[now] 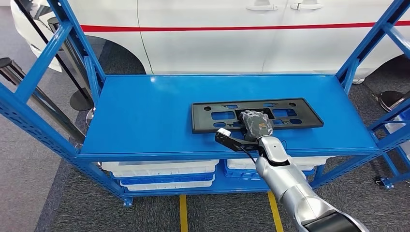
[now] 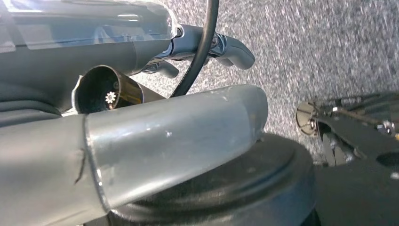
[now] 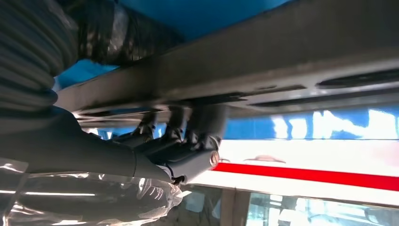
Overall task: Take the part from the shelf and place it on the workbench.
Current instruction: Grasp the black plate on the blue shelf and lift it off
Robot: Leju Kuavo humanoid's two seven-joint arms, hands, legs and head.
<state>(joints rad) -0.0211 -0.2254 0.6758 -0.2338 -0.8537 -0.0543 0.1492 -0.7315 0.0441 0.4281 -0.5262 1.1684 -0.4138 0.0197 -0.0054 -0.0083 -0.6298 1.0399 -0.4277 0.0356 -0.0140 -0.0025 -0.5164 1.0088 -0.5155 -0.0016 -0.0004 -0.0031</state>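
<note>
Right hand (image 1: 256,123) over a black license plate bracket (image 1: 290,114), which is held just above the top deck of the blue shelf (image 1: 145,116), toward its front edge and right of centre. The bracket is a long, thin, rectangular panel with several cut-outs; it looks like moulded plastic, so it is probably light and fairly stiff, though liable to flex along its length if lifted from one end. Its flat, smooth faces offer little to hold; the near long edge and the central openings are the likely purchase points, and a hold near the middle should keep it balanced.

The silver right arm (image 1: 290,188) reaches forward and up from below, with the wrist bent so the hand lies on the middle of the panel at its near edge. In the right wrist view, the dark fingers (image 3: 176,125) curl against the panel's edge (image 3: 263,70) with the thumb on the opposite face, which suggests a pinch on the bracket; motion blur leaves it uncertain how firm that hold is. The panel appears to be lifted off the deck.

The left hand (image 2: 226,47) hangs low over grey carpet, its fingers open and holding nothing. A white car (image 1: 232,38) stands behind the shelf.
</note>
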